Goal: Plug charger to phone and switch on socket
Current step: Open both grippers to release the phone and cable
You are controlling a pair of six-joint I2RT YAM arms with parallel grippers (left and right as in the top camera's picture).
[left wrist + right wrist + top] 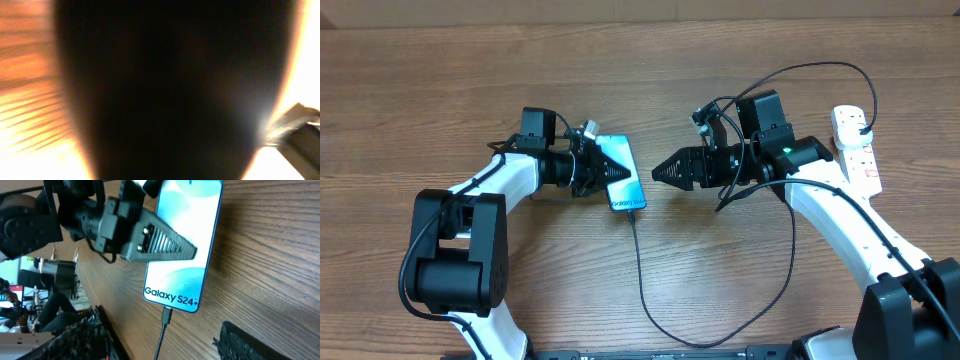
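Observation:
The phone [621,172] is held lit above the wooden table and reads "Galaxy S24+" in the right wrist view [175,282]. My left gripper [592,165] grips its left edge, with one ribbed finger [165,247] across the screen. The left wrist view is dark in the middle and bright at both sides. The charger cable [642,280] has its connector tip [167,314] in the phone's bottom port. It loops along the table front and up to the socket [857,150], the white power strip at the far right. My right gripper [665,172] is open and empty, just right of the phone, its fingers pointing towards it.
The black cable [820,70] arcs over my right arm and back to the strip. The strip is near the right edge. Bare wood surrounds the phone.

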